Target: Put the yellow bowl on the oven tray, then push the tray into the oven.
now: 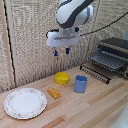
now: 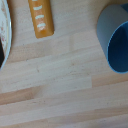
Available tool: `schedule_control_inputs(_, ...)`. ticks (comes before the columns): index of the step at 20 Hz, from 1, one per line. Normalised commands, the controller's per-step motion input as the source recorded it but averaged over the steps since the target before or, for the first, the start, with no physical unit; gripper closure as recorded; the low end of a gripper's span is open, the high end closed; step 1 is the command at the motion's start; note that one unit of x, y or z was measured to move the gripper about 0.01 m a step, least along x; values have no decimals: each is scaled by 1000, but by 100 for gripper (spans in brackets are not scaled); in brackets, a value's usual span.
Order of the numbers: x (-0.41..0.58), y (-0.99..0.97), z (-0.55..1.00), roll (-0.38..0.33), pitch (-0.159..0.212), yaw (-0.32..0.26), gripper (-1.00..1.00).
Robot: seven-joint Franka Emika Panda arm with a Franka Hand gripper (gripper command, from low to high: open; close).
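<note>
End effector (image 1: 61, 51) is hanging above the table (image 1: 100, 107), fingers fully spread and pinching nothing, though the exterior view is blurry and we are judging the gap with caution. We are expecting two risks: descending off-centre could tip the yellow dish (image 1: 62, 77), and drifting toward the exterior view's right could strike the blue cup (image 1: 80, 83) standing just beside it. We are seeing the yellow dish as a small round bright bowl, upright on the table, between the orange block (image 1: 54, 93) and the blue cup, apart from the baking sheet (image 1: 102, 67).
</note>
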Motion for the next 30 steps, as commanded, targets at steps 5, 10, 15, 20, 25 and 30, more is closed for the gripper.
schedule_control_inputs(5,661,-433,-95,28,45,-129,-100)
schedule_control_inputs(10,795,-439,-134,45,90,-81,-100)
schedule_control_inputs(15,631,-405,-139,31,102,-71,-100)
schedule_control_inputs(20,331,-415,-162,6,112,-92,-100)
schedule_control_inputs(25,45,-430,-164,1,108,-57,-100)
schedule_control_inputs(30,120,-415,-242,1,74,19,-100)
